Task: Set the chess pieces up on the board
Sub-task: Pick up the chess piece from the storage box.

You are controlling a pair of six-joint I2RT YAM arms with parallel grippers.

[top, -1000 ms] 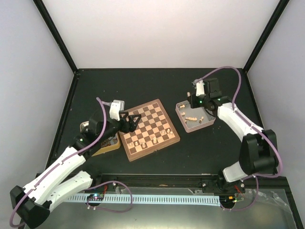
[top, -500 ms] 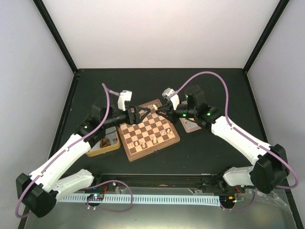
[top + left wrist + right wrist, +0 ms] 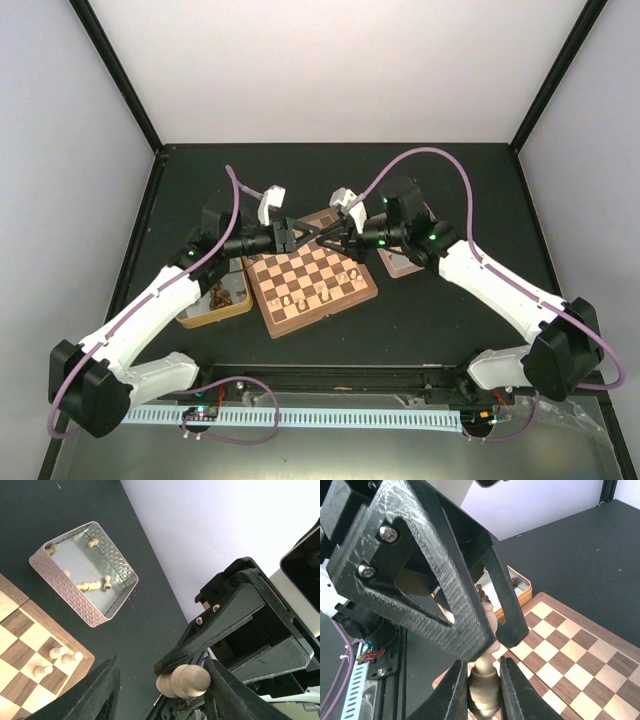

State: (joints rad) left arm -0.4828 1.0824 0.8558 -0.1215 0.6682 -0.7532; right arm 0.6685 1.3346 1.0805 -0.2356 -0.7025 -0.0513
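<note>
**Operator:** What lies nearest the arm bases?

**Guide:** First you find the black table top point(image 3: 430, 320). On it, set askew, lies the square wooden chessboard point(image 3: 305, 268) with tan and dark brown checks and a reddish-brown rim. A few tiny pale cream turned wooden chessmen point(image 3: 300, 297) stand on its near rows. Just left of the board sits a shallow gold-coloured metal tin point(image 3: 215, 318) holding dark brown pieces point(image 3: 222, 293).

**Operator:** And the end effectors?

**Guide:** Look above the board's far corner, where both meet in the air.
- **Right side:** The right gripper point(image 3: 484, 667) pinches one pale cream chess piece point(image 3: 485, 692) by one end, with a finger pressed on each side. The piece is clear of the board.
- **Left side:** The left gripper point(image 3: 160, 662) is part spread, and its black fingers point(image 3: 435, 580) straddle the other end of the same piece. In the left wrist view you see a gap on one side of the piece. You cannot tell whether the opposite finger touches it.

**Operator:** What lies beyond that point?

**Guide:** Just beside the board's far right corner you find a shallow pinkish metal tray point(image 3: 62, 592) with a diamond-embossed wall. Loose pale pieces point(image 3: 90, 585) lie scattered inside it. In the top view the right arm covers most of this tray. Farthest off stands the plain white back wall point(image 3: 340, 70).
</note>
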